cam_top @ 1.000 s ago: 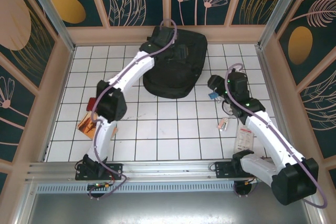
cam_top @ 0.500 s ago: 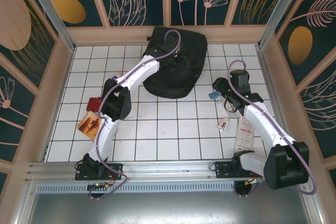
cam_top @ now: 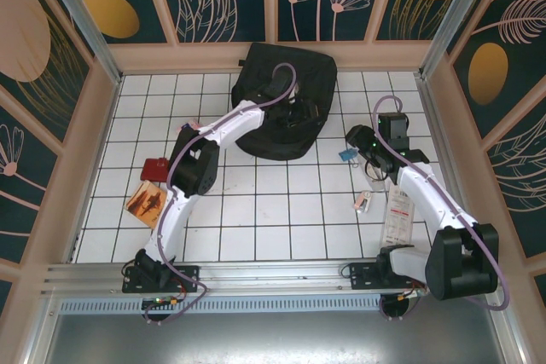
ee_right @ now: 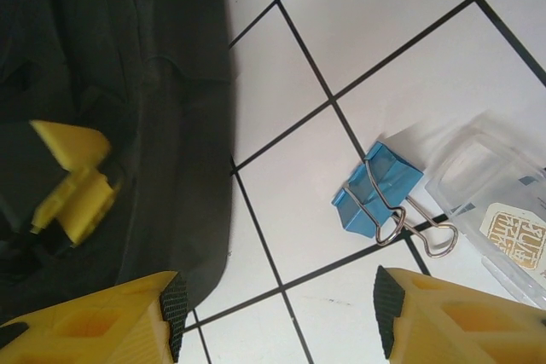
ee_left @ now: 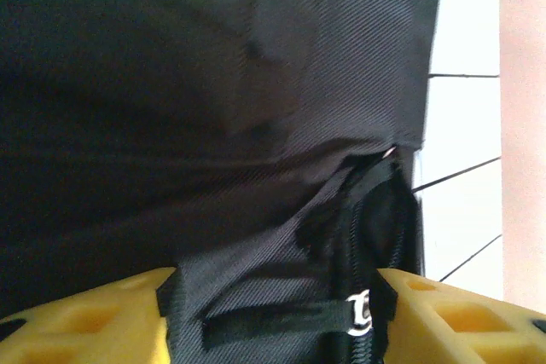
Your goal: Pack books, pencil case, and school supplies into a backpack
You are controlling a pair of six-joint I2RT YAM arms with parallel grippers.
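while the left arm stretches far across the white tiled table (cam_top: 256,219), its left gripper (ee_left: 273,304) hovers with jaws apart, close over the backpack (cam_top: 316,70), a large slumped bag of black woven fabric at the far edge. the right arm bends low; the right gripper (ee_right: 277,304), also spread, sits beside the bag, near a small blue metal binder clip (ee_right: 380,193).

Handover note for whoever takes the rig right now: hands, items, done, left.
Left hand: open, close over the backpack by a zip.
Right hand: open, above tile between the backpack edge and the blue clip.
On the table: orange booklet and red item at left; pink-white piece and card at right.
Done: nothing seen packed. Cannot tell if the backpack is open.
Left: load all loose items.
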